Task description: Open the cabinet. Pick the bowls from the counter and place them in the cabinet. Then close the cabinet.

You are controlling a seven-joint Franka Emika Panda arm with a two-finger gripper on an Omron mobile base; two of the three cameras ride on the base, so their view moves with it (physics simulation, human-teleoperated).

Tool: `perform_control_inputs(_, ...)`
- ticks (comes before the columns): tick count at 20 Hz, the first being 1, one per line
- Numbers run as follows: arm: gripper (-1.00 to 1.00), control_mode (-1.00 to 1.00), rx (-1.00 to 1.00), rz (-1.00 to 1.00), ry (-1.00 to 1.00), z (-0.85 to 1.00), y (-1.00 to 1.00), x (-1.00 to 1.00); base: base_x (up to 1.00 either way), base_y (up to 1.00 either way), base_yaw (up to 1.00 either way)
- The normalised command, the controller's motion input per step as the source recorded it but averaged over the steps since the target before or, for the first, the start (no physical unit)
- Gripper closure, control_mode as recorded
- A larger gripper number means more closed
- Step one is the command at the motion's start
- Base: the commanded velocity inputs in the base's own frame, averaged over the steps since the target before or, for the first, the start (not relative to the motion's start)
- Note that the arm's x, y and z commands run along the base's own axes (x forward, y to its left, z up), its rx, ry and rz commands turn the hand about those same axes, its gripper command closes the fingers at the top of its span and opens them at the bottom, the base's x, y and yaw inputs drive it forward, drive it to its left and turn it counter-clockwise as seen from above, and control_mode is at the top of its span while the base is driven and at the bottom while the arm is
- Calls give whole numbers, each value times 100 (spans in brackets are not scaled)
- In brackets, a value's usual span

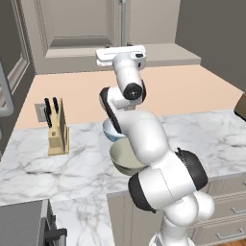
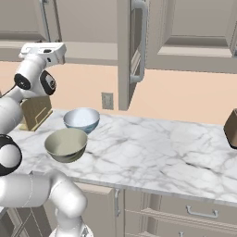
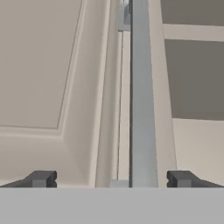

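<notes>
Beside bowls [image 2: 74, 134] on counter [image 2: 162, 152]: knife block [image 1: 58, 132]; tool [image 3: 111, 179] open, facing cabinet [image 3: 52, 78] handle [image 3: 142, 96].

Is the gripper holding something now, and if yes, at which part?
Nothing is held. The gripper is open, its fingertips on either side of the cabinet's bar handle without closing on it.

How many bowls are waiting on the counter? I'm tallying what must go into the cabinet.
2. The blue-white bowl sits further back on the counter, nearer the wall; the olive bowl sits beside it, close to the front edge.
</notes>
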Motion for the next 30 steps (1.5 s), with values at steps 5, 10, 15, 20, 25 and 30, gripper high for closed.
perform_control_inputs(5,100,-100,0,0,-7,0,0,43,0,0,0)
perform_control_inputs(10,100,-100,0,0,-2,0,0,51,0,0,0)
perform_control_inputs(15,100,-100,0,0,0,0,-1,48,0,0,0)
perform_control_inputs(20,100,-100,3,3,0,0,-55,37,0,0,0)
perform_control_inputs(25,100,-100,4,7,0,0,-79,47,0,0,0)
perform_control_inputs(30,100,-100,0,10,0,0,-70,57,0,0,0)
